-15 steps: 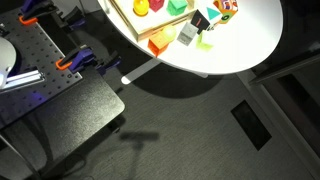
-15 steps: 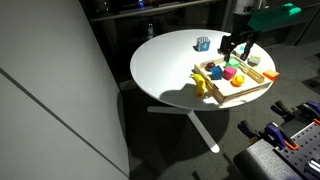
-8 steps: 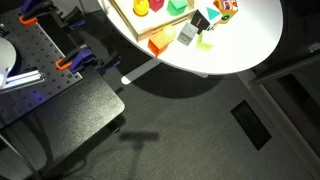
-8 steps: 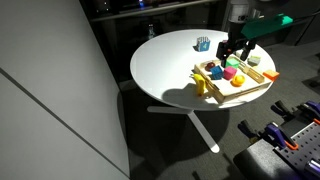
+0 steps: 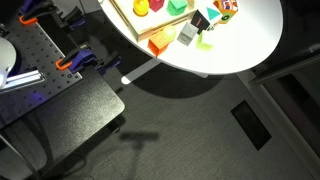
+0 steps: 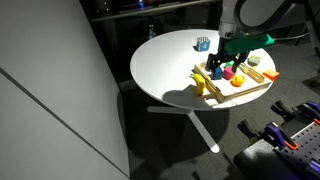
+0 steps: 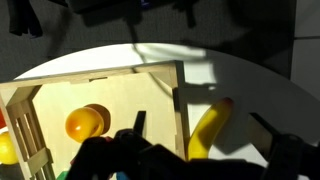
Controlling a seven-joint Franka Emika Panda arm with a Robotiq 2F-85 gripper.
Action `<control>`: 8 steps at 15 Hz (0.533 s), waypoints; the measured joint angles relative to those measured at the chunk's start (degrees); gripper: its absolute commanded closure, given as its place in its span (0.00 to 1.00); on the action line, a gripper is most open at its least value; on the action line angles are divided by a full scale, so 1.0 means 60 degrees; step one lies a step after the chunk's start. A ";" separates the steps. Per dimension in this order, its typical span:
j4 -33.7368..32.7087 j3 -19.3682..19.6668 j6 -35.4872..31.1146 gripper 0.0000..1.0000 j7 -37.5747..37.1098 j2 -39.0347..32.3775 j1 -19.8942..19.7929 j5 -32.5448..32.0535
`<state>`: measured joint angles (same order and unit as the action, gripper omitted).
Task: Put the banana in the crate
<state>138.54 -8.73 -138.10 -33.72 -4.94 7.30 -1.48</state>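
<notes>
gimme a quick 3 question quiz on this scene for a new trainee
1. True or false: the banana already lies inside the crate.
2. In the wrist view, what lies inside the crate? A) an orange round fruit B) a spoon C) a mug
3. Fill in: the crate stands on a round ___ table.

Key: 1 false, the banana is outside, beside the crate wall. 2 A. 3 white.
</notes>
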 measured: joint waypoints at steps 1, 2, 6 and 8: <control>0.0001 0.0011 -0.0104 0.00 -0.0144 -0.0113 0.0057 0.0000; 0.0010 0.0030 -0.0234 0.00 -0.0261 -0.0221 0.0107 0.0000; 0.0070 0.0127 -0.0813 0.00 -0.0516 -0.0581 0.0215 0.0000; 0.0079 0.0208 -0.1169 0.00 -0.0567 -0.0781 0.0268 0.0000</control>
<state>139.01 -7.48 -145.11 -37.13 -9.63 8.91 -1.48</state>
